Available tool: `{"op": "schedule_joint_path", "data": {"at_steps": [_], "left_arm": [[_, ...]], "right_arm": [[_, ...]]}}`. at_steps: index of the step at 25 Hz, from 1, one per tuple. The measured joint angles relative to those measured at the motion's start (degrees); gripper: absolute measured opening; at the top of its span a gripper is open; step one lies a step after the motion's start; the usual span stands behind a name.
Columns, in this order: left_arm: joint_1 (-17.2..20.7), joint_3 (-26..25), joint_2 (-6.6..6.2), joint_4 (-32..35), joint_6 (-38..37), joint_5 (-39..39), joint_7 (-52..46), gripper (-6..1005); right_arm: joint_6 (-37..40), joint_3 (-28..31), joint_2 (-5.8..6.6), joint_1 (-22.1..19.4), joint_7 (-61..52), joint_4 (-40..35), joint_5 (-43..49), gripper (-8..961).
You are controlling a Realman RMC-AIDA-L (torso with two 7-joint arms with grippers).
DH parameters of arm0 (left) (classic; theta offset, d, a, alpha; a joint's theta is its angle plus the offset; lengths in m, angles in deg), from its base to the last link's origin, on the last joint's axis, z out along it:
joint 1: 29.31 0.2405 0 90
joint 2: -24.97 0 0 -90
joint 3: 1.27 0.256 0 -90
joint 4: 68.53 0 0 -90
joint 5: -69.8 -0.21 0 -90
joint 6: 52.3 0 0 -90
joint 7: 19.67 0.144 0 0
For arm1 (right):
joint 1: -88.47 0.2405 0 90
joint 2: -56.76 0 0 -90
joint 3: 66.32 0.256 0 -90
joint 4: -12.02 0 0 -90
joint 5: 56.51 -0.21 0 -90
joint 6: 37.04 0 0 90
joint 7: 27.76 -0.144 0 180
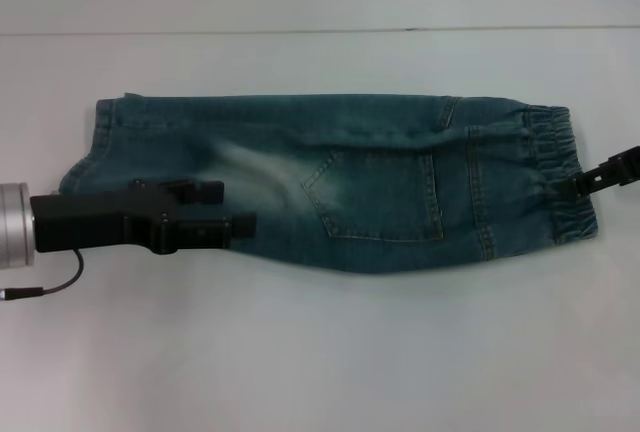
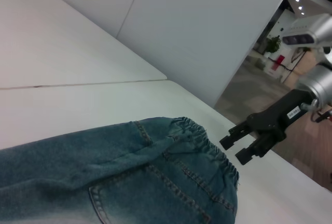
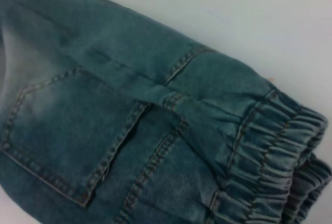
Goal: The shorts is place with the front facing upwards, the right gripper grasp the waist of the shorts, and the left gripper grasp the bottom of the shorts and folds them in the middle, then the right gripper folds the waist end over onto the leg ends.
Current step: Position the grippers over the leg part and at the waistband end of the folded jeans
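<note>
Left gripper [image 1: 236, 207] hovers over the leg end, fingers spread, holding nothing. Faded blue denim shorts [image 1: 380, 187] lie flat mid white table [image 1: 320, 352], already halved lengthwise, back pocket up. Soft, limp, light; thick seams should grip well. Best hold: elasticated ruched waistband [image 1: 555, 177]. Right gripper [image 1: 583, 181] sits at that waistband, looks unclenched, though contact is unclear.

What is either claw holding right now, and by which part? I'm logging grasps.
Nothing is held. The left claw hovers open over the shorts; the right claw is open beside the waistband.
</note>
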Motion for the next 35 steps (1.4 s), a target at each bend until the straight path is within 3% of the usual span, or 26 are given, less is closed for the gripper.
{"op": "schedule_joint_path", "data": {"at_steps": [6,14,29,35], "left_arm": [[0.06,-0.05,0.22,-0.06,-0.04,0.0,-0.03,910],[0.1,-0.04,0.2,-0.04,-0.1,0.01,-0.59,910],[0.04,0.0,0.3,-0.03,0.08,0.01,-0.3,909],[0.19,0.18,0.42,-0.04,0.71,0.01,-0.19,907]], "right_arm": [[-4.44,-1.8,-0.6,0.01,0.78,3.19,0.04,947],[-6.29,-1.79,-2.27,0.16,2.3,3.95,0.03,947],[-5.69,-1.75,-3.44,0.02,4.46,3.77,-0.92,942],[-3.35,-1.31,-3.18,-0.34,5.38,3.22,-1.53,814]]}}
